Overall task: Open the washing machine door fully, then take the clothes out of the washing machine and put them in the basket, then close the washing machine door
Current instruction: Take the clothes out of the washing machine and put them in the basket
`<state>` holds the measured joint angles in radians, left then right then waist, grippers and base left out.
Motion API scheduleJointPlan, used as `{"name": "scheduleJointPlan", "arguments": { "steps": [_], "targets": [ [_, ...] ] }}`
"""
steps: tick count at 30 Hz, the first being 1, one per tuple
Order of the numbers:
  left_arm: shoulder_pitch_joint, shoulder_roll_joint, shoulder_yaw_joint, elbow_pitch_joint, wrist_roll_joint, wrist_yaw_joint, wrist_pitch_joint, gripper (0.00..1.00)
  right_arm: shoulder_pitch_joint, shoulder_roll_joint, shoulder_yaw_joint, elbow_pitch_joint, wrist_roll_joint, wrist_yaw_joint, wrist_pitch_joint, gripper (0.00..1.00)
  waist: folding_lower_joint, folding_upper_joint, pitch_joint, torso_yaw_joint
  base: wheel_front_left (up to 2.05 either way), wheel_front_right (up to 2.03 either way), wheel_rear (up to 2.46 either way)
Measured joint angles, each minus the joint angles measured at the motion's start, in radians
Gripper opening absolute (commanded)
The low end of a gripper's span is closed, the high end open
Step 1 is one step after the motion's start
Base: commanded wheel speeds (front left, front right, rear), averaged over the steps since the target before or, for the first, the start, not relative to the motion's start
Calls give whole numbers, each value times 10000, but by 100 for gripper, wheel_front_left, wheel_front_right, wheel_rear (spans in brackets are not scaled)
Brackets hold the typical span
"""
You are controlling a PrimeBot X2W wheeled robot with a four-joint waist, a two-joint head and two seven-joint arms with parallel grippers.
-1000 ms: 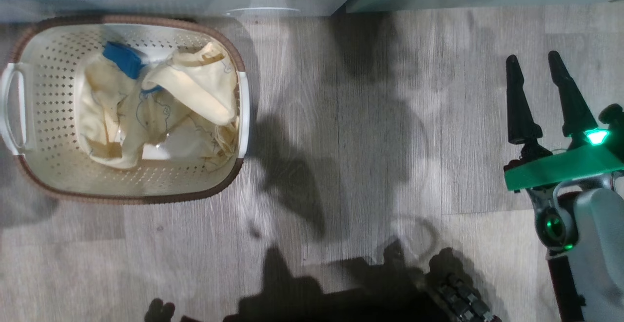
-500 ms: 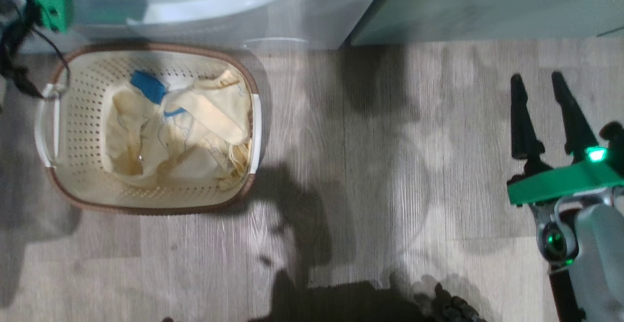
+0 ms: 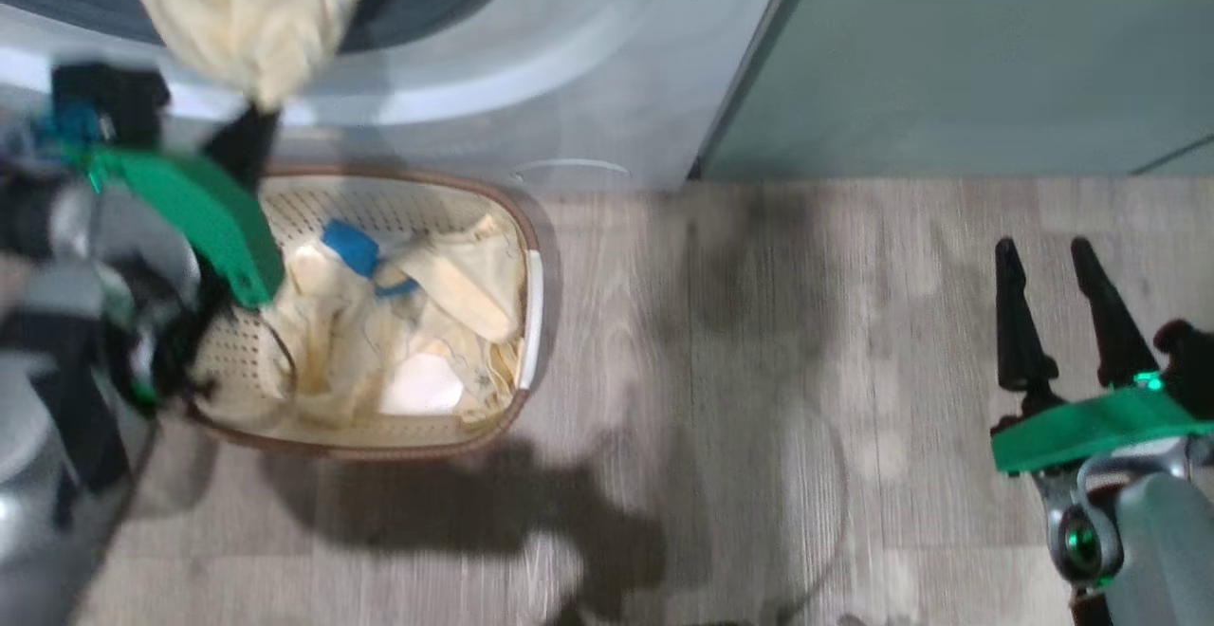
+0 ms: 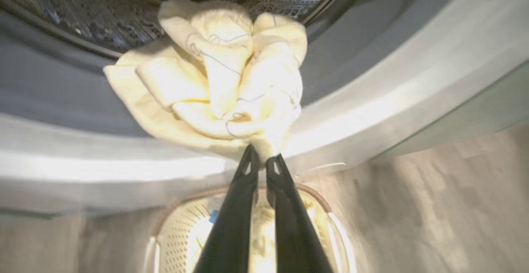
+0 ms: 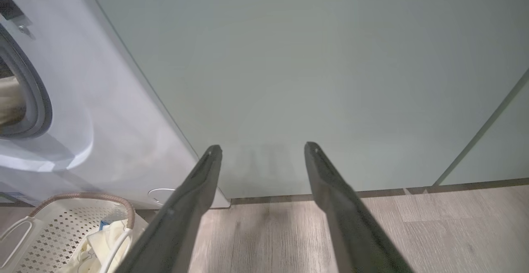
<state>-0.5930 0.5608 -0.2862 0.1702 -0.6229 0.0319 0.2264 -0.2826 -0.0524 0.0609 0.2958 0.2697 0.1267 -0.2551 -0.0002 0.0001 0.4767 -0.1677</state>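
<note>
Clothes of pale cream cloth, one marked with bright blue patches, are seen heaped in the basket, a cream perforated tub with a brown rim set on the floor directly in front of the washing machine; whether its far rim touches the white front panel cannot be told. One more cream garment, faintly printed with thin lines, is held bunched before the washing machine's open mouth, with the steel perforated drum and the grey rubber gasket seen behind it and the basket below it. A corner of that garment is pinched by the left gripper, whose two dark fingers are pressed together on the cloth. The right gripper is seen well to the right of the washing machine, above bare floor, its fingers spread wide with nothing between them. The floor is laid in grey wood-look planks, and broad soft shadows are cast across it in front of the washing machine. Flat pale green cabinet doors are set just beside the washing machine's right side, and a round service flap is seen low on its front, near the floor. Much of the left of the head view is blurred.
</note>
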Motion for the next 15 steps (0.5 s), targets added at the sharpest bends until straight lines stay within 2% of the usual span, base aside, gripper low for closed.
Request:
{"name": "scheduleJointPlan", "arguments": {
  "steps": [8, 11, 15],
  "targets": [
    [2677, -527, 119, -1218, -510, 675, -391, 0, 530, -50, -107, 73, -71, 0, 0, 100, 0, 0, -879, 316, 0, 0, 0],
    [3298, -736, -38, -1166, -631, 784, -543, 0, 555, -61, -104, 115, -71, 0, 0, 100, 0, 0, -1062, 415, 0, 0, 0],
    [3545, -911, -138, -405, -633, 821, -788, 0, 556, -90, -96, 98, -69, 0, 0, 100, 0, 0, -1130, 475, 0, 0, 0]
  ]
}}
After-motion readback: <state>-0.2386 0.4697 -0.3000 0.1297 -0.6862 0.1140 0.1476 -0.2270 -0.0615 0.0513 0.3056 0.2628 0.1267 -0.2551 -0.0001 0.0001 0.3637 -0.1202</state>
